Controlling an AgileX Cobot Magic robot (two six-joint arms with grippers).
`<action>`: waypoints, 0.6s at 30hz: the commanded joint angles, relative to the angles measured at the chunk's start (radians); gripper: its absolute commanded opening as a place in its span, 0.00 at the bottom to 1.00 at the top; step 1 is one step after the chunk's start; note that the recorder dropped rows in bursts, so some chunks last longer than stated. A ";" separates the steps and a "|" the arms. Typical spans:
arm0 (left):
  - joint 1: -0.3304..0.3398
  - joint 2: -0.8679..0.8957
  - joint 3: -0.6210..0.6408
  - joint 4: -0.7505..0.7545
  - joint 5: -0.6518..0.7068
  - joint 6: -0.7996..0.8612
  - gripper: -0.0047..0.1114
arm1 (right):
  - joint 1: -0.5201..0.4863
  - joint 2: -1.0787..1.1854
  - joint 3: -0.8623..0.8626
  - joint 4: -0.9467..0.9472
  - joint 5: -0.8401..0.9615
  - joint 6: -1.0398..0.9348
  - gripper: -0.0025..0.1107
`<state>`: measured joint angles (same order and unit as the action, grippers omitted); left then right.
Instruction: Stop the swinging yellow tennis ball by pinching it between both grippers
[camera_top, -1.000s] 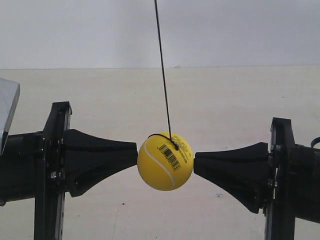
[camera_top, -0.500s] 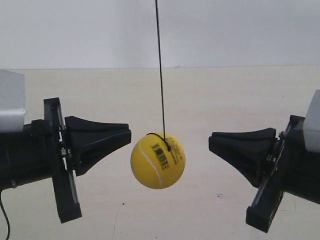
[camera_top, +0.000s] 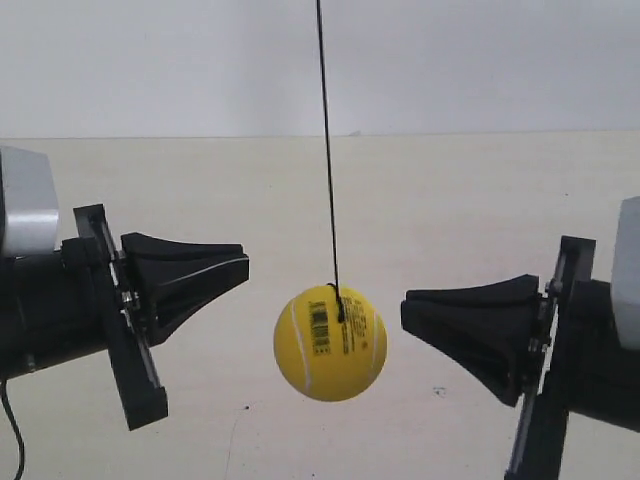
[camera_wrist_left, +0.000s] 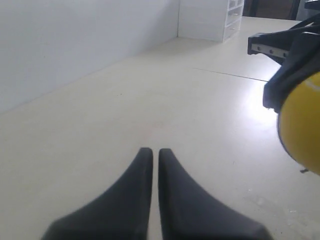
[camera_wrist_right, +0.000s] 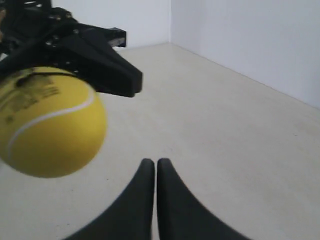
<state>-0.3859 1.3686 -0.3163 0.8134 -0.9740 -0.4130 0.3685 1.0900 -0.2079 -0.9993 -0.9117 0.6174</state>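
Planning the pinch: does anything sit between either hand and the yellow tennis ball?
Nothing visible does: only open air separates the tennis ball from the left hand and the right hand.

My left wrist view cuts off most of the bright yellow tennis ball (camera_wrist_left: 302, 130). My right one blurs its black print (camera_wrist_right: 30, 95) past reading, and the thin black string (camera_top: 328, 140) exits the exterior view's top.
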 joint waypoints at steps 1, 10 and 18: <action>-0.008 -0.006 0.038 0.029 -0.101 0.003 0.08 | 0.001 0.000 -0.005 -0.125 -0.097 0.005 0.02; -0.008 -0.006 0.044 0.208 -0.247 0.003 0.08 | 0.001 0.000 -0.005 -0.170 -0.192 0.012 0.02; -0.008 -0.006 0.044 0.214 -0.204 0.001 0.08 | 0.001 0.000 -0.005 -0.189 -0.190 0.034 0.02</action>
<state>-0.3877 1.3686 -0.2776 1.0246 -1.1947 -0.4107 0.3685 1.0900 -0.2079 -1.1855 -1.0991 0.6469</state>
